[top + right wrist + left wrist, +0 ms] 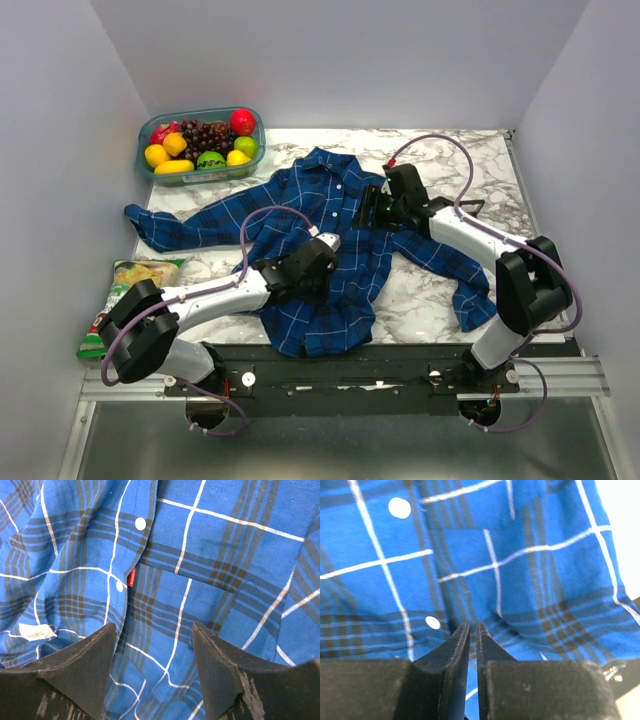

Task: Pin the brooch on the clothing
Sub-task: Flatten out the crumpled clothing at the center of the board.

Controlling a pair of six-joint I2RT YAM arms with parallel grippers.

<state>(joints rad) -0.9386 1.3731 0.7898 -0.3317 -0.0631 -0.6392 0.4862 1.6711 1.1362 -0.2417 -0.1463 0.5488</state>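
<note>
While right claw (152, 626) gapes over shirt (225, 545) placket | left claw (472, 624) closed

Top view is lit bright and even from above, and only soft shadows are thrown on the table (430, 300). In the left wrist view the upper right corner is blown out to white, and the shirt (520, 580) is slightly blurred. Right wrist view is rendered sharper, so the weave can be made out.

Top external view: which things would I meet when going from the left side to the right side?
Snack bag → fruit container → left gripper → right gripper. The shirt spans most of them, so I omit it.
</note>
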